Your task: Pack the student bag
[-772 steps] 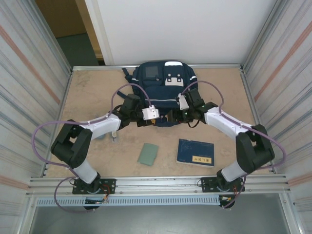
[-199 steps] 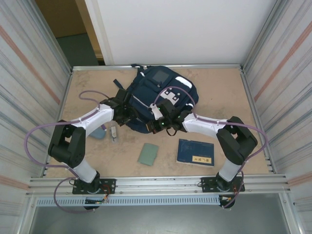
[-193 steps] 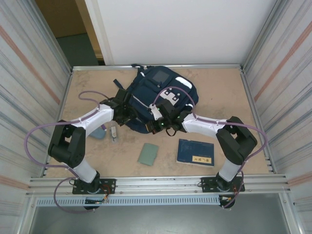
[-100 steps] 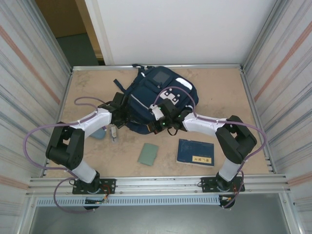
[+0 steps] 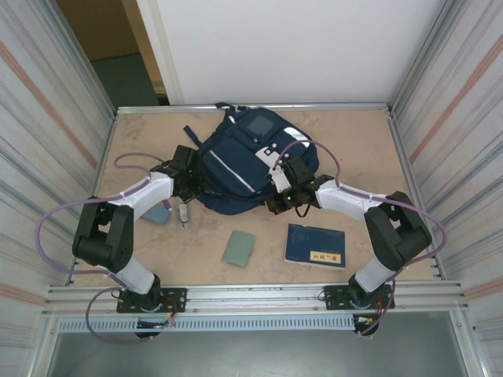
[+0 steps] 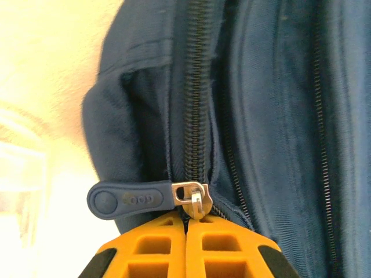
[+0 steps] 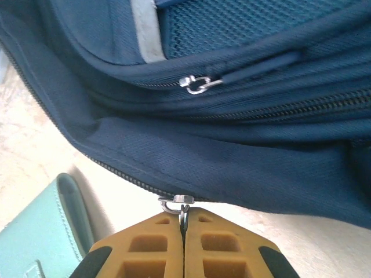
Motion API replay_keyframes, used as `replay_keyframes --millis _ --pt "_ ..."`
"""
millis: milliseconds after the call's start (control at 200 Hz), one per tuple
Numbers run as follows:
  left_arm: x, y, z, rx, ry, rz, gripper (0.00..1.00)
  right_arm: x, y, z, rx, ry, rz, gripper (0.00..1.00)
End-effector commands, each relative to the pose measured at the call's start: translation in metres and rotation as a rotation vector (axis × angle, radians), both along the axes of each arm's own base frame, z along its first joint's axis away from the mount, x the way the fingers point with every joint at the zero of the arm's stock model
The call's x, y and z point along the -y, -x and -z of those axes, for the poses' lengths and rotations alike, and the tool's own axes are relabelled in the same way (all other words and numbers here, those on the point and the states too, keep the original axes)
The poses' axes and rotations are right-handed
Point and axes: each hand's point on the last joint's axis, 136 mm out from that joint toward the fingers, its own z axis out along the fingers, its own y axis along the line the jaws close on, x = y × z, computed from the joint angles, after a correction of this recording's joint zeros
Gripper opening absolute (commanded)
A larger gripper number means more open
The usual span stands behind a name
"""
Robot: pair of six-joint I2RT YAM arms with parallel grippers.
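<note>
Beige desk (image 5: 354, 157): we judge navy-blue fabric backpack (image 5: 232, 169) soft, floppy; left jaws pinch metal zipper slider (image 6: 195, 194), right jaws metal pull ring (image 7: 181, 202), the best holds.

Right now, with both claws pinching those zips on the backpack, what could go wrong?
1. The left gripper is shut on just the edge of the metal slider, its rubber tab hanging free; so thin a pinch may slip when it pulls.
2. The right gripper likewise nips only a small metal pull, which could pop out.
3. The student bag lies loose on the table, so a tug might drag it instead of unzipping it.
</note>
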Motion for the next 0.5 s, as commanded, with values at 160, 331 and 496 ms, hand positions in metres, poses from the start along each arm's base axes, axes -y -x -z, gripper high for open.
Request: replay_keyframes --millis 160,331,496 --pt "-0.014 -0.041 -0.031 0.099 0.003 0.003 0.0 0.064 -0.019 0.019 -0.032 0.172 0.251 0.07" --pt "-0.017 -0.023 -0.029 0.104 -0.065 0.047 0.0 0.093 -0.045 0.032 -0.058 0.131 0.4 0.09" --pt "-0.024 -0.004 -0.008 0.06 -0.069 0.04 0.0 0.112 -0.068 0.04 -0.011 0.245 0.462 0.12"
